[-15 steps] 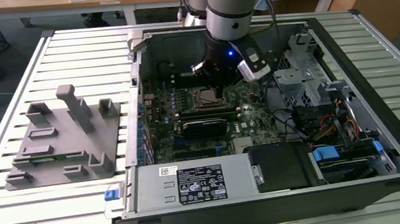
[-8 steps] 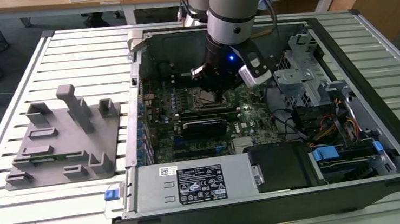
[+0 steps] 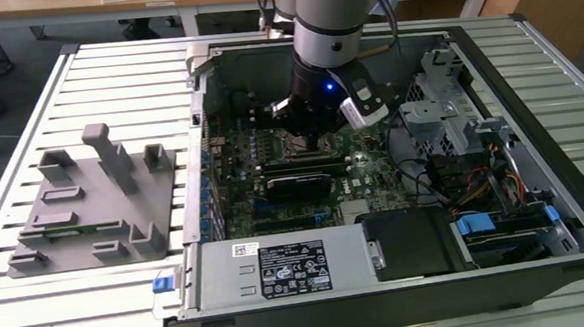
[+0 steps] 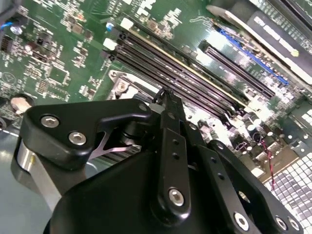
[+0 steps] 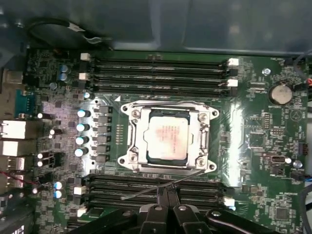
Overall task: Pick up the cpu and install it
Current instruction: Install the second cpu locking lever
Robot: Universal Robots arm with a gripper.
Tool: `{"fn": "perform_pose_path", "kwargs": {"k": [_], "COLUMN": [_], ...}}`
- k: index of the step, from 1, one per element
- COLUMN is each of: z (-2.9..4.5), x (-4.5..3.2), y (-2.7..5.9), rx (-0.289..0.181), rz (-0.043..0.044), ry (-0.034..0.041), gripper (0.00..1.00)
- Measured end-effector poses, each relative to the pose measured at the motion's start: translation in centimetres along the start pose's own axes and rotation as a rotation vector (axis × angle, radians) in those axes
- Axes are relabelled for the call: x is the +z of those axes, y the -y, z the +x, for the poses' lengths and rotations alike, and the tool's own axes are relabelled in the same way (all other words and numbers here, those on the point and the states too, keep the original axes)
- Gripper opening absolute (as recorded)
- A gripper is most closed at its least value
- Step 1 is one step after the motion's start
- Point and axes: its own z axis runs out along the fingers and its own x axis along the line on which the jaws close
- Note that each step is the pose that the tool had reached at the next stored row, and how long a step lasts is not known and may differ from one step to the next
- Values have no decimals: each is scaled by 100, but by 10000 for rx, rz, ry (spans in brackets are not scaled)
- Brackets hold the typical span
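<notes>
From my remote seat, the end effector sits closest to the first wrist camera, its 2 black fingers pressed together with nothing between them, poised just over the memory slots that run along the near side of the socket frame. I take that frame as my landmark. The cpu lies flat inside it, pale metal top up, seated square in the frame's opening and apart from the fingers. A thin wire lever slants across the near slots from beside the frame's corner. Beyond the frame, on its far side, I see another bank of memory slots with white latches at their ends. Off to one side of the frame a round coin battery sits on the green motherboard. In the second wrist view the end effector's black linkage hangs over the same board. In the exterior view the arm reaches down into the open computer case, which lies on the slatted table; a grey fixture block rests on the table, close beside the case toward the exterior view's left.
</notes>
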Motion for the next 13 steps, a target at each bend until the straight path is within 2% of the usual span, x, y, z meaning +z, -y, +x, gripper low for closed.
{"fn": "perform_pose_path", "kwargs": {"k": [9, 13], "z": [39, 144], "x": [4, 23], "y": [-1, -4], "rx": [-19, -31], "rz": [-1, -41], "ry": [0, 0], "gripper": [11, 11]}}
